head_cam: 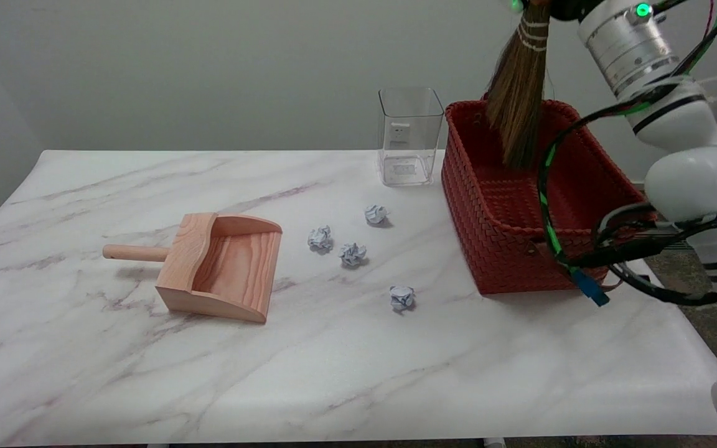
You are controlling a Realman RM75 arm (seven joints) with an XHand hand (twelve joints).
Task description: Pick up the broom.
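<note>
The broom (517,99) hangs upright in the air over the red woven basket (495,249), bristles down, their tips below the basket's far rim and clear of its floor. White bindings wrap the bristles near the top edge of the picture, where the broom runs out of view. The hand itself is mostly cut off by that top edge, where a sliver of dark casing and a green light show, and it is clasped on the handle. The white right arm (688,162) rises to the right of the basket, with black and green cables looping across the basket's near right corner.

Inside the basket only its woven floor and walls show. Just left of the basket's far corner stands a clear square container (409,137), upright; nothing can be made out inside it.

Further left of the basket, on the marble bench (333,373), lie 4 crumpled paper balls (352,254) — loosely scattered, apart from one another. Well left of the basket sits a wooden dustpan (224,267), its handle pointing away from the basket.
</note>
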